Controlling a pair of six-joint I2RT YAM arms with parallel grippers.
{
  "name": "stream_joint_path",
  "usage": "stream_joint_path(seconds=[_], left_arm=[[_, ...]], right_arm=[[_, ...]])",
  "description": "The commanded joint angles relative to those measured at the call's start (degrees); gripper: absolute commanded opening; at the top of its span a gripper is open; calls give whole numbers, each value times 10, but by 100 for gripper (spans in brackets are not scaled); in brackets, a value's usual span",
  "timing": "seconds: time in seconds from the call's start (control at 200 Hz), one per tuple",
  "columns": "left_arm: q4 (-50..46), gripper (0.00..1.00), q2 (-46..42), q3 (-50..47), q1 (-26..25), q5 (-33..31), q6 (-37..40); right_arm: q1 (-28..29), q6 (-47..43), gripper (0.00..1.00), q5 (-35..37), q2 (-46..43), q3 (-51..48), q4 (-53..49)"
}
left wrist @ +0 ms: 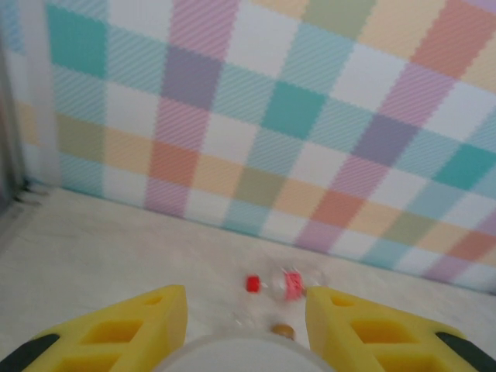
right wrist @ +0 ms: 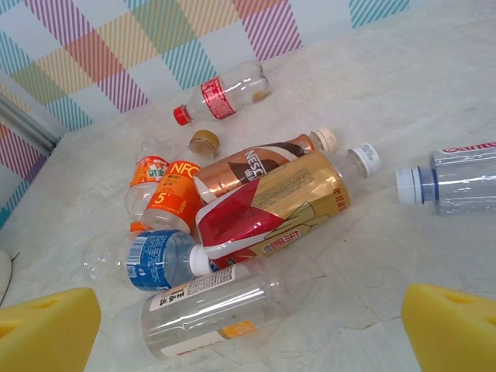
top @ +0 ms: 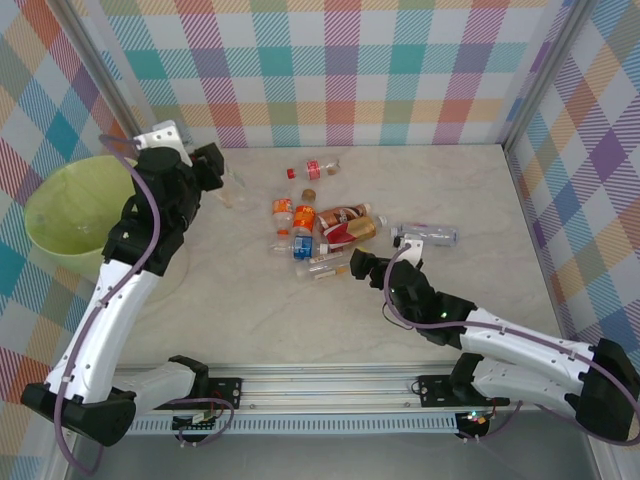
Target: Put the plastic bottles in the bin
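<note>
My left tool (left wrist: 246, 314) clamps a clear bottle (left wrist: 232, 355) near the bin (top: 70, 215). My right tool (right wrist: 248, 314) gapes wide, empty, over heaped bottles (right wrist: 263, 201) on the table (right wrist: 434, 93).

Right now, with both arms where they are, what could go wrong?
The left claw grips a clear bottle over the table, short of the bin; letting go here would probably miss.
The right claw hangs open over the pile's white-label bottle, crowded by the blue-label bottle and gold bottle; closing may shove those and start them rolling.
</note>
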Motion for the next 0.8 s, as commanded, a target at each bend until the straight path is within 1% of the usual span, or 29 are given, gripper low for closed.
stream_joint_path(seconds=[0.0, 0.065, 0.12, 0.2, 0.25, 0.36, 0.46, 0.57, 0.59, 0.61, 0.655, 0.795], left_arm=[[34, 0, -18, 21, 6, -161, 92], [68, 0, -16, 24, 12, -217, 124], [83, 0, -11, 33, 32, -219, 131], [83, 0, 10, 62, 78, -190, 110], [39, 0, 29, 90, 118, -177, 87], [-6, 0, 64, 131, 204, -147, 30], [-4, 0, 68, 121, 267, -114, -15], [-7, 0, 72, 93, 346, -53, -93], [-10, 0, 74, 89, 352, -41, -108], [-13, 0, 75, 85, 374, -33, -119], [-16, 0, 76, 74, 388, -29, -136], [4, 0, 68, 20, 423, -41, -181]], right_arm=[[-3, 18, 100, 20, -18, 14, -25], [-4, 22, 100, 22, -23, 8, -22], [-4, 25, 100, 23, -24, 4, -13], [-6, 28, 100, 23, -16, 0, 0], [-6, 28, 100, 22, -7, 3, 3], [-6, 29, 100, 19, 14, 18, -5], [-6, 28, 100, 16, 29, 29, -12], [-6, 29, 100, 12, 40, 32, -8], [-6, 29, 100, 11, 41, 32, -8], [-6, 29, 100, 10, 43, 33, -7], [-6, 27, 100, 7, 46, 34, -7], [-6, 26, 100, 3, 53, 37, -10]])
